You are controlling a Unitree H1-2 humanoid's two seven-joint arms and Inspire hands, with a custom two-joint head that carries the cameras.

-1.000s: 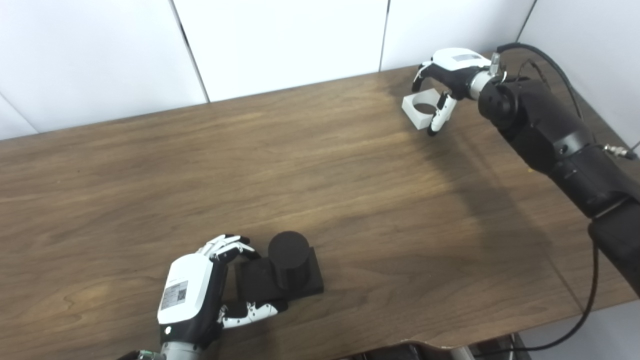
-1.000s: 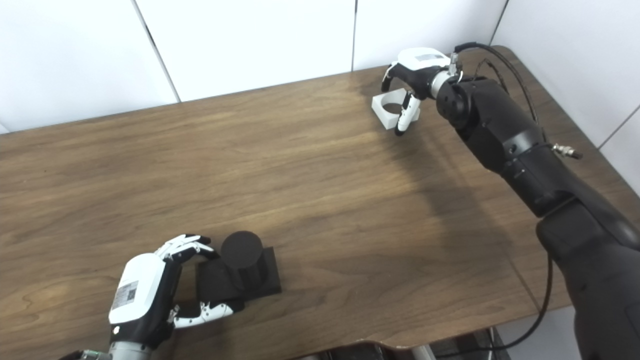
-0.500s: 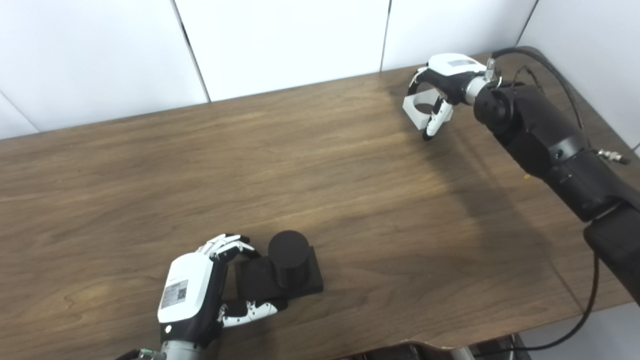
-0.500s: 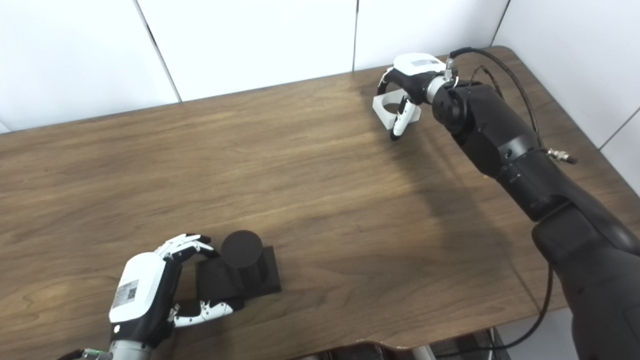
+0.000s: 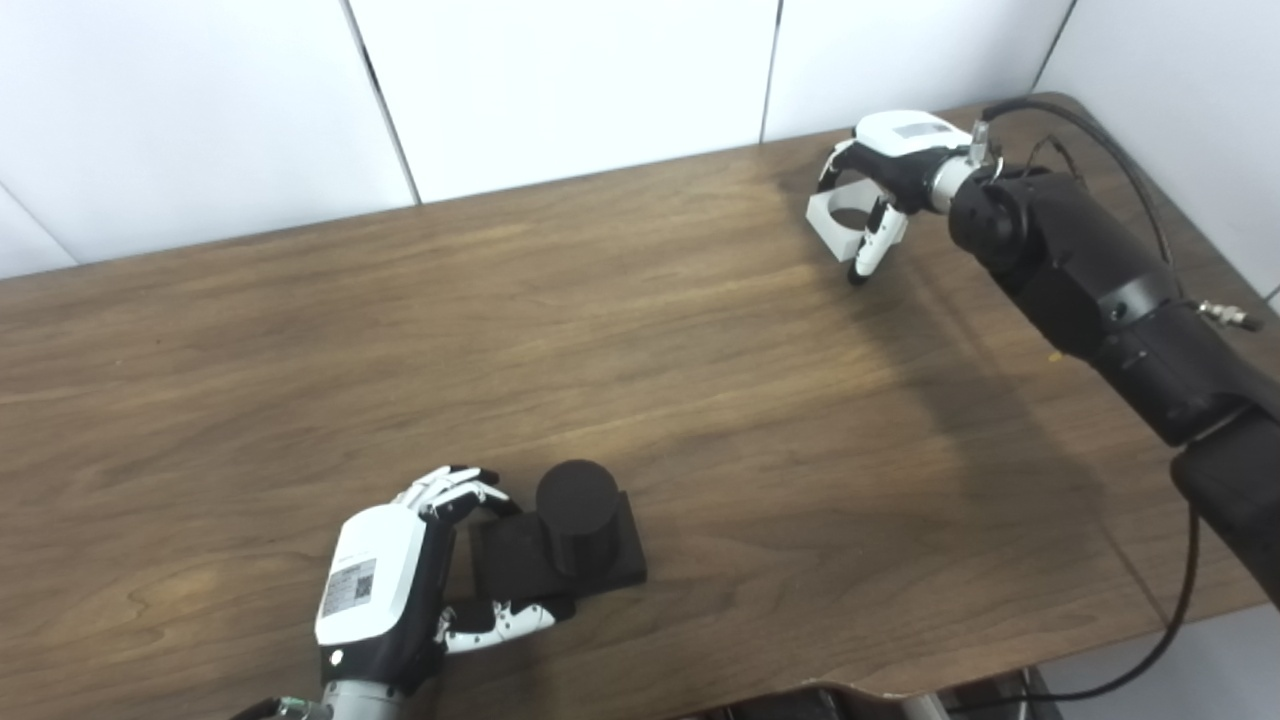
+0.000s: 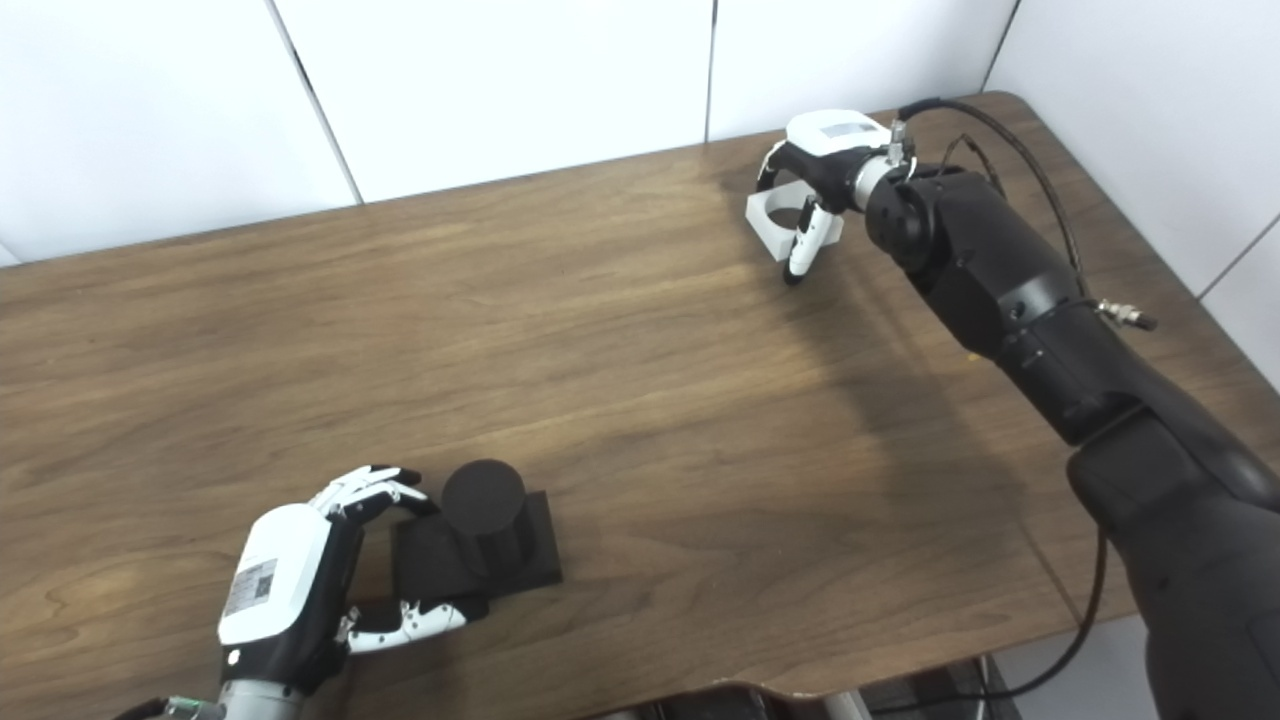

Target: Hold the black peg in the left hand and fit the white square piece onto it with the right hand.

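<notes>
1. Nearest to me, my left hand [image 5: 385, 590] sits at the front edge of the dark wood-grain table [image 5: 640, 380], its fingers and thumb curled around the near-left side of the matte black peg, a short cylinder standing on a flat square base [image 5: 575, 535]. The fingers [image 5: 455, 490] wrap the base's far corner and the thumb presses its near edge, so I read this as a grip on the base, with the peg upright and resting on the table.

2. Between the two hands lies a long stretch of tabletop; they are well apart.

3. Farthest away, near the table's back right corner, my right hand [image 5: 880, 185] arches over the white square plastic piece with a round hole through it [image 5: 838, 215]. Fingers reach over the far side and the thumb hangs down at the near right corner. They are still open around the piece, which is not yet grasped.

4. By my judgement the holding half of the job is done, and the grasp on the white piece is not yet made. Left to do: grasp it, lift it, carry it across to the peg, line the hole up over the cylinder, and lower it on.
</notes>
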